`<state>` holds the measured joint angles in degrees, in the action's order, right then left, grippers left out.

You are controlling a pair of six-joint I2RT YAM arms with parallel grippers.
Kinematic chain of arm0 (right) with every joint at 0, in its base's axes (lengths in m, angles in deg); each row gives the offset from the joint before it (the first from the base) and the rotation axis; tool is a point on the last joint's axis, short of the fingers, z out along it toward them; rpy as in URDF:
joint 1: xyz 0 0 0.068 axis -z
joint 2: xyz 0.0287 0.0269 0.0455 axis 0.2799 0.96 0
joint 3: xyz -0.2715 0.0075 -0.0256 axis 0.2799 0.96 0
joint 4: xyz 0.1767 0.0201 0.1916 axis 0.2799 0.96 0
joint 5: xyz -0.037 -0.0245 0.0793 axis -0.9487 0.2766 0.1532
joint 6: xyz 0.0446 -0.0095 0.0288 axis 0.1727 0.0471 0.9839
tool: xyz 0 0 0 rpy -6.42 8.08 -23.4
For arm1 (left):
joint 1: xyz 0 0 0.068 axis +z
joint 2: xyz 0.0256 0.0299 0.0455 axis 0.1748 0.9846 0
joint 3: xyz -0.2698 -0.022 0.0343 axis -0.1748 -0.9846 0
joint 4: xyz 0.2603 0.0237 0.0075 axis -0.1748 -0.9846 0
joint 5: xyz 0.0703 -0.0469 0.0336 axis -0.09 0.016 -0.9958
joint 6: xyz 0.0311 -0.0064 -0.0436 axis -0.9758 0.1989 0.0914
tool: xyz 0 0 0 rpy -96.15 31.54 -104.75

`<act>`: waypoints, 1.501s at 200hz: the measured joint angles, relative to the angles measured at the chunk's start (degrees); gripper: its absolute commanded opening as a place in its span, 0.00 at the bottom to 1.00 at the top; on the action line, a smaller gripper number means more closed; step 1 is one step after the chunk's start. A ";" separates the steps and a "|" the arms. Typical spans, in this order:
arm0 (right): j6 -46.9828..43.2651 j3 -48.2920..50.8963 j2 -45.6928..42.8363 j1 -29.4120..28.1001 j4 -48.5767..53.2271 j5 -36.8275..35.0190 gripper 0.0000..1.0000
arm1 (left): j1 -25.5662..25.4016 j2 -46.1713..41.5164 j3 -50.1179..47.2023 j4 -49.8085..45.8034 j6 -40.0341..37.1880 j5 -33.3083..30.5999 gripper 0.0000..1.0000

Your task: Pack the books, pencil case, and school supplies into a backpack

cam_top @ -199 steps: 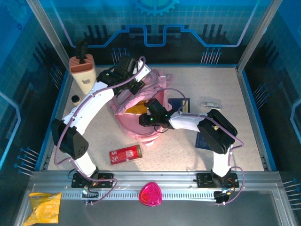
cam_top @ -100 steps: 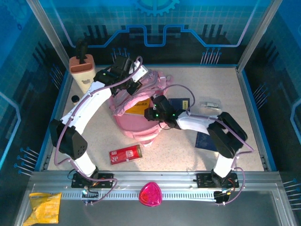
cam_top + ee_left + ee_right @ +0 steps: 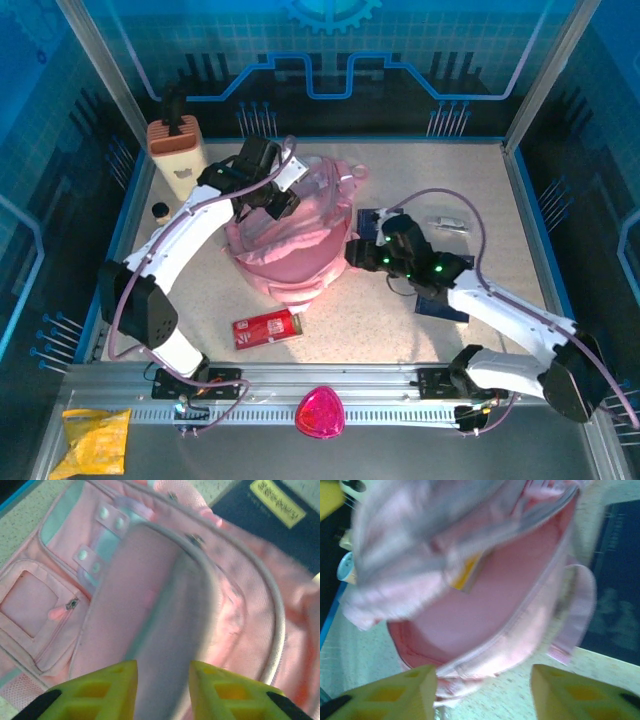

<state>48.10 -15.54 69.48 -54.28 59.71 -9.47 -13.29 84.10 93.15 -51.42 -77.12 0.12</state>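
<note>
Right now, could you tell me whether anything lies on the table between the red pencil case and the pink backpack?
Nothing visible does: only a strip of bare tabletop separates the red pencil case from the near edge of the pink backpack.

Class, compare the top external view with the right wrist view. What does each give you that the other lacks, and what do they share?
Top external's extra: the red pencil case lying in front of the backpack, the small grey-white item towards the far right, and the tall beige box in the far left corner.
Right wrist's extra: a yellow book edge inside the backpack's open mouth, with the right gripper open in front of it.
Shared: the pink backpack and a navy book beside it.
</note>
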 measured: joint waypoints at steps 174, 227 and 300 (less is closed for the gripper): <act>-6.91 3.67 9.42 33.33 11.32 16.39 0.65 | -25.57 21.27 -4.72 28.26 63.95 2.25 0.38; -7.65 1.20 19.12 33.31 8.13 18.12 0.48 | -25.40 28.11 2.45 27.15 66.03 -3.39 0.32; -8.09 -4.96 28.11 31.15 6.25 17.62 0.48 | -23.19 32.26 4.28 22.40 66.01 -8.87 0.24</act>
<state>40.01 -20.50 97.59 -23.13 65.96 8.15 -36.48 116.36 97.43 -29.02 -11.11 -8.76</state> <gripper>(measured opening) 0.479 0.246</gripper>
